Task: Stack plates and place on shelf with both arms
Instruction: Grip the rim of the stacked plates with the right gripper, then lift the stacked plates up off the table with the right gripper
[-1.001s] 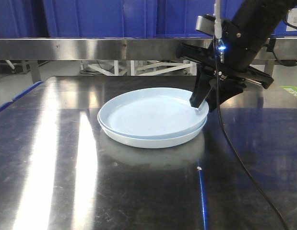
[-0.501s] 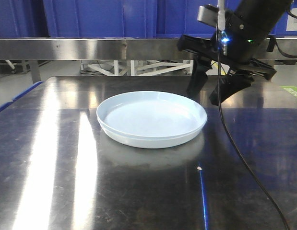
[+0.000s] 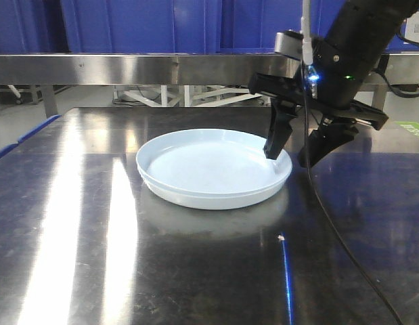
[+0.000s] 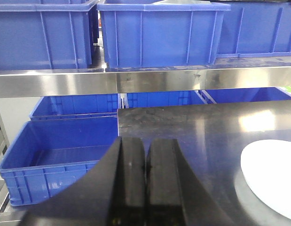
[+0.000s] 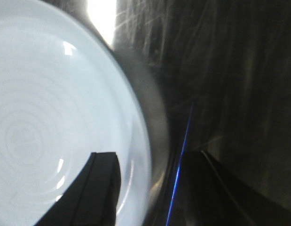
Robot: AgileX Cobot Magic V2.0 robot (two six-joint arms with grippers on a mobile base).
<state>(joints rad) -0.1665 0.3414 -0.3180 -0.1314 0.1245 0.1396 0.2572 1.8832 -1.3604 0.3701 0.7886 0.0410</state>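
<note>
Lowered since half a second ago, the right gripper (image 3: 289,158) holds its jaws wide, straddling the right rim of two stacked, glossy, pale round plates (image 3: 209,166) on the streaked dark steel tabletop (image 3: 195,271). Left gripper (image 4: 145,160): jaws pressed together. The brushed-steel shelf (image 3: 128,68) runs behind, and bare tabletop borders the plates' left and near edges.

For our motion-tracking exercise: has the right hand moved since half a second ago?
Yes. The right hand has dropped further below the shelf rail and now straddles the rim of the stacked plates, open.
</note>
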